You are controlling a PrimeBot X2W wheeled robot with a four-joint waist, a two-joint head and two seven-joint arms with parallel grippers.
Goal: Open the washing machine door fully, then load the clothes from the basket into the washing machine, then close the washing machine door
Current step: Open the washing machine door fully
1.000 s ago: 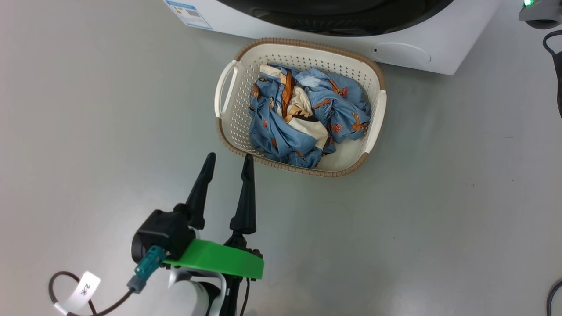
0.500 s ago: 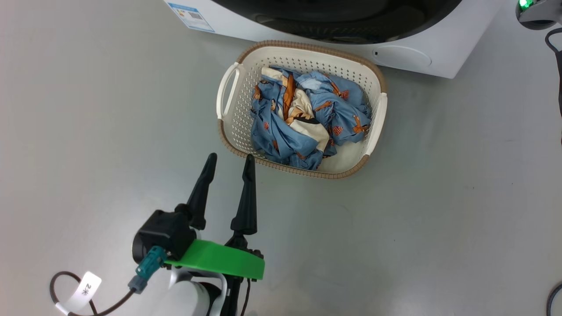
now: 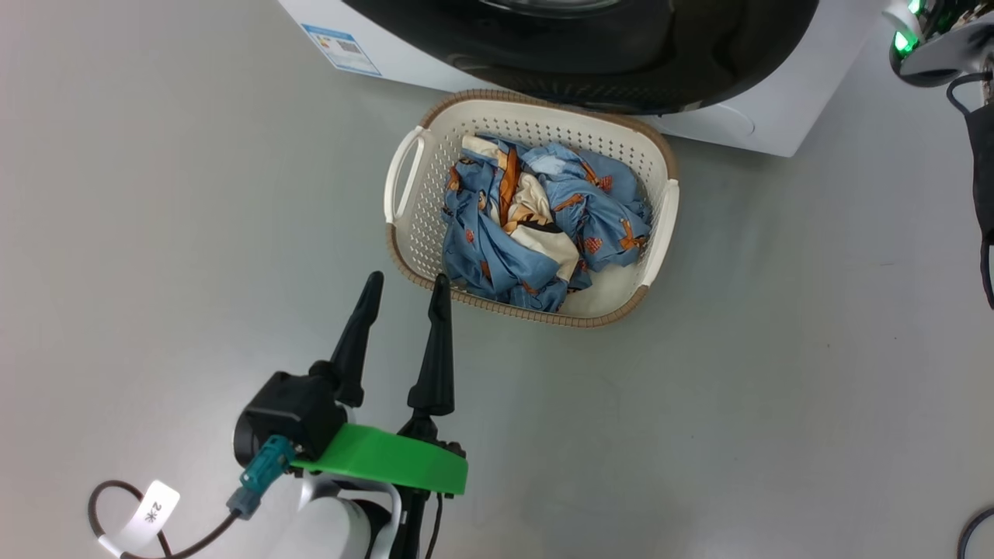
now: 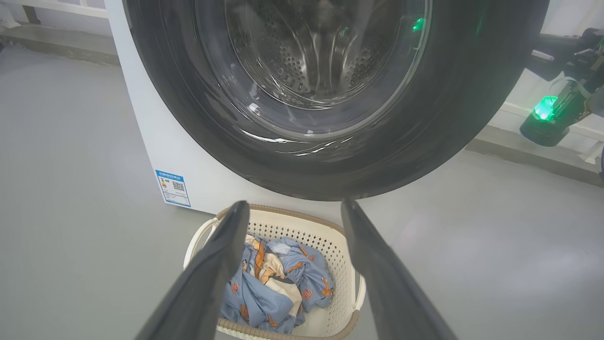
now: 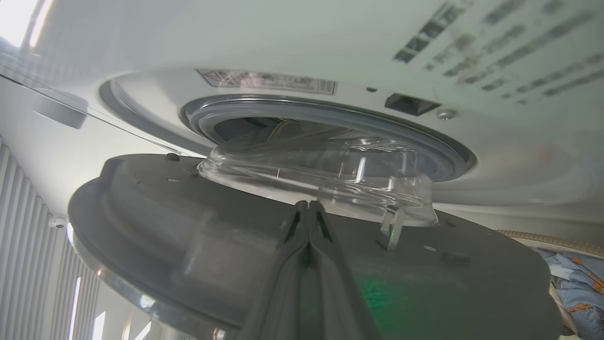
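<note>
The washing machine stands at the top of the head view. Its glossy black door is swung partly out and overhangs the back rim of the basket. Blue printed clothes lie heaped inside the basket. My left gripper is open and empty, with its fingertips just short of the basket's near left corner. In the left wrist view its fingers frame the basket, with the door above. My right gripper is shut, tips against the door's grey inner face beside the glass bowl.
My right arm's wrist, with a green light, hangs at the machine's right. A black cable runs down the right edge. A tagged cable loops at my left forearm. A blue label marks the machine's lower left corner. Grey floor surrounds the basket.
The door has swung further out and now covers the basket's back rim. My right wrist has shifted left and down in the head view. The left gripper holds still.
</note>
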